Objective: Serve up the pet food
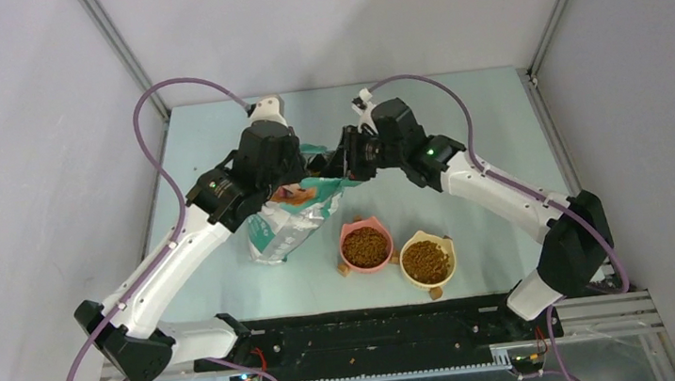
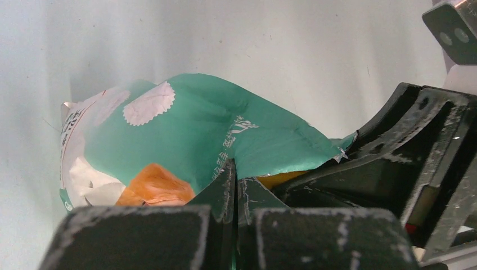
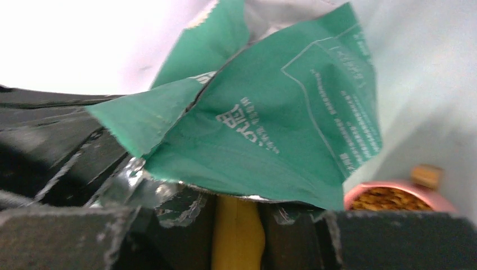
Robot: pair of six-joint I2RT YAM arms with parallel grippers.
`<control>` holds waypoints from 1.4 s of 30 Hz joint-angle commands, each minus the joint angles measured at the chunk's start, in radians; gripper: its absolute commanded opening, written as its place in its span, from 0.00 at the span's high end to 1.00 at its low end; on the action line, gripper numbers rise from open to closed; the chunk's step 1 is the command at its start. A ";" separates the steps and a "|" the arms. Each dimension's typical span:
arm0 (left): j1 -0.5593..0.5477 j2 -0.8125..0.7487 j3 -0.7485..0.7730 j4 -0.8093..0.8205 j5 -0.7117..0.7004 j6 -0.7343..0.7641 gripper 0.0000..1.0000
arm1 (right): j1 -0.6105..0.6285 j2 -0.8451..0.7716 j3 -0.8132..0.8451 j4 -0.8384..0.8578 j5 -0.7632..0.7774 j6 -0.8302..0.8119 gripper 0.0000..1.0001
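Observation:
The green-white foil bag point(image 1: 286, 229) lies on the table, its torn mouth lifted toward both grippers. My left gripper point(image 1: 315, 164) is shut on the bag's top edge point(image 2: 185, 129), with foil pinched between its closed fingers point(image 2: 225, 185). From the other side my right gripper point(image 1: 343, 166) is at the bag's mouth point(image 3: 270, 129), shut on the yellow-orange handle of a scoop point(image 3: 239, 230). The scoop's head is hidden behind the foil. Brown pet food point(image 1: 365, 242) fills the pink bowl point(image 1: 346, 234) and the yellow bowl point(image 1: 411, 275). The pink bowl's kibble point(image 3: 388, 198) also shows in the right wrist view.
The two bowls sit side by side in front of the bag, near the table's front edge. Small tan pieces point(image 1: 343, 268) lie beside them. A black rail point(image 1: 368, 334) runs along the near edge, and grey walls enclose the table on three sides.

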 commanded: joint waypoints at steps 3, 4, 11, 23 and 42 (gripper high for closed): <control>0.028 -0.024 -0.002 -0.059 -0.122 0.022 1.00 | -0.060 -0.060 -0.126 0.297 -0.330 0.227 1.00; 0.027 -0.024 -0.001 -0.059 -0.122 0.023 1.00 | -0.064 -0.063 -0.136 0.338 -0.346 0.250 1.00; 0.027 -0.030 0.000 -0.062 -0.125 0.023 1.00 | -0.091 -0.126 -0.161 0.394 -0.354 0.304 1.00; 0.028 -0.036 0.000 -0.060 -0.128 0.023 1.00 | -0.163 -0.300 -0.320 0.435 -0.322 0.364 1.00; 0.028 -0.041 0.004 -0.060 -0.112 0.032 1.00 | -0.280 -0.477 -0.556 0.676 -0.302 0.541 1.00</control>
